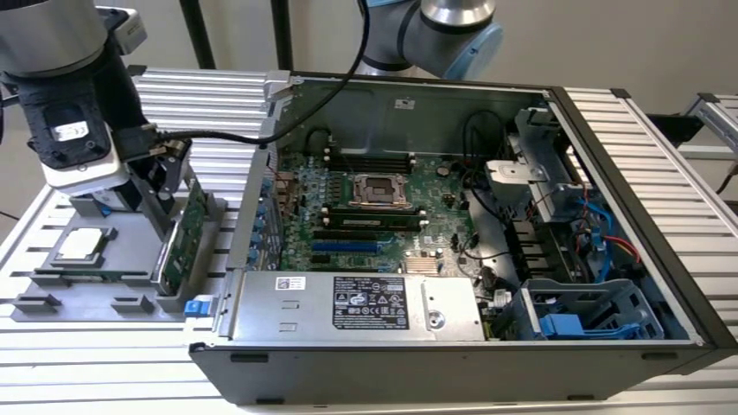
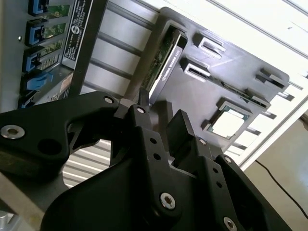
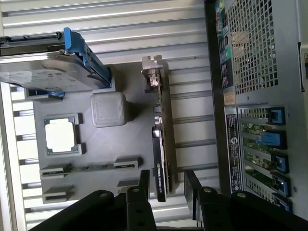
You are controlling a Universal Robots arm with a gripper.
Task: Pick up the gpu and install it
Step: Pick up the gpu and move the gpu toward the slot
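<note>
Ribbed silver metal makes the table [image 1: 92, 367] under everything, and a pale wall [image 1: 645, 43] stands behind it. From my remote seat I see that the claw [image 3: 166, 182] is open. In the first wrist view its two black fingers [image 3: 192, 187] stand one on each side of the gpu [image 3: 163, 139], and a gap shows between the card and one finger, so the claw grips nothing. In the second wrist view the claw [image 2: 161, 113] hangs just over one end of the gpu [image 2: 166, 55].

The gpu [image 1: 185, 229] stands on its long edge in a slot of a grey tray [image 1: 116, 290]. In the exterior view the claw [image 1: 162, 177] is directly above it, and the card is on the side of the tray nearest to the computer case [image 1: 346, 372], outside of it.

I count one gpu, one square silver CPU chip [image 3: 60, 134] lying flat in its pocket, and one silver hard drive [image 3: 43, 72] in a blue frame [image 3: 79, 48]; all three are on the same tray. I count also one case, open on top, with its green motherboard [image 1: 369, 207] visible. The case lies on the table just beside the tray, on the exterior view's right.
</note>
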